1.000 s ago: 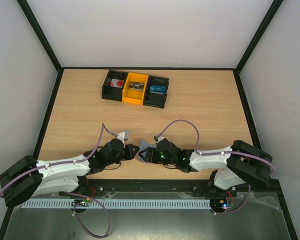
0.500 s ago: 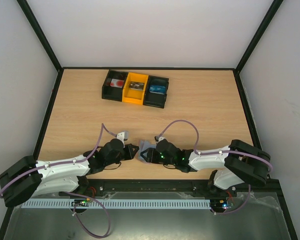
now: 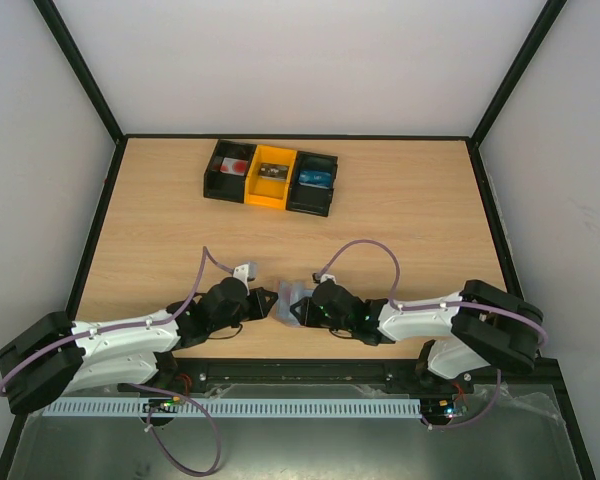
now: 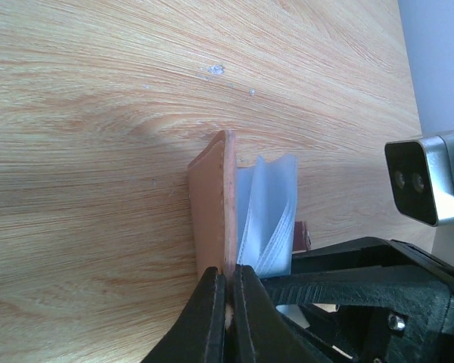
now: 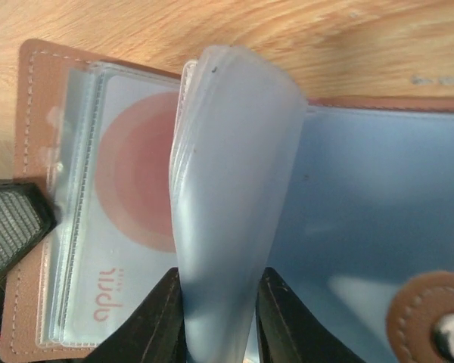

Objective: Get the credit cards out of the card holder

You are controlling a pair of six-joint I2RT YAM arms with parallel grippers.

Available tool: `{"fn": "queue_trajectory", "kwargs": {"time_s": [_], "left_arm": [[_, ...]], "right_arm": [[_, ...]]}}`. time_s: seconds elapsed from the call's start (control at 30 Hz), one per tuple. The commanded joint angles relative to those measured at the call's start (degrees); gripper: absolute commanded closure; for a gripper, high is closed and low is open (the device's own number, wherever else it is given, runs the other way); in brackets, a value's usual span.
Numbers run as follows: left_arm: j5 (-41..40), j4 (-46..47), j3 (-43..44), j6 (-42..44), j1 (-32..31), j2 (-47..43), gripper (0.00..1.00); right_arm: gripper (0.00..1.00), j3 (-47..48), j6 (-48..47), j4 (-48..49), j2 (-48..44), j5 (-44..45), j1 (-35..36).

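The card holder (image 4: pixel 212 204) is gripped at its brown cover edge by the left gripper (image 4: pixel 225 283), whose fingers are fully closed. To the right of that cover, the holder's clear sleeves (image 5: pixel 234 166) are pinched between the fingers of the right gripper (image 5: pixel 218 302). "april" can be read on the reddish card (image 5: pixel 136 189), which is tucked in a sleeve.

Card holder (image 5: pixel 29 98) cover: brown leather-look material, matt, with light stitching along the rim. Inner sleeves (image 5: pixel 234 189): clear flexible plastic, glossy, slightly cloudy. Reddish card (image 5: pixel 136 189) beneath a sleeve: smooth printed plastic. Tab stud (image 5: pixel 446 338): shiny metal. Table (image 4: pixel 98 113) under the holder: smooth, satin wood-grain surface.
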Motion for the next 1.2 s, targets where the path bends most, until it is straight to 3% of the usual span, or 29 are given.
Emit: {"fn": "queue_trajectory", "kwargs": {"time_s": [0.0, 0.13, 0.27, 0.47, 0.73, 1.17], "left_arm": [[-0.81, 0.80, -0.08, -0.40, -0.31, -0.75, 0.97], [-0.73, 0.72, 0.15, -0.27, -0.33, -0.85, 0.97], [-0.90, 0.38, -0.14, -0.46, -0.34, -1.32, 0.97], [-0.96, 0.79, -0.83, -0.81, -0.38, -1.57, 0.97], [-0.82, 1.18, -1.12, -0.86, -0.35, -1.39, 0.97], [-0.48, 1.61, -1.25, -0.94, -0.31, -1.48, 0.97]], "right_arm": [[0.80, -0.45, -1.14, -3.28, -1.91, 3.26, 0.37], [0.81, -0.13, -2.10, -7.15, -3.89, 5.99, 0.40], [0.73, 1.64, -3.08, -15.05, -6.73, 10.64, 0.40], [0.63, 2.73, -3.44, -17.91, -11.00, 11.33, 0.43], [0.62, 3.22, -4.10, -12.25, -11.91, 6.94, 0.35], [0.44, 5.49, -4.72, -7.38, -6.29, 0.00, 0.42]]}}
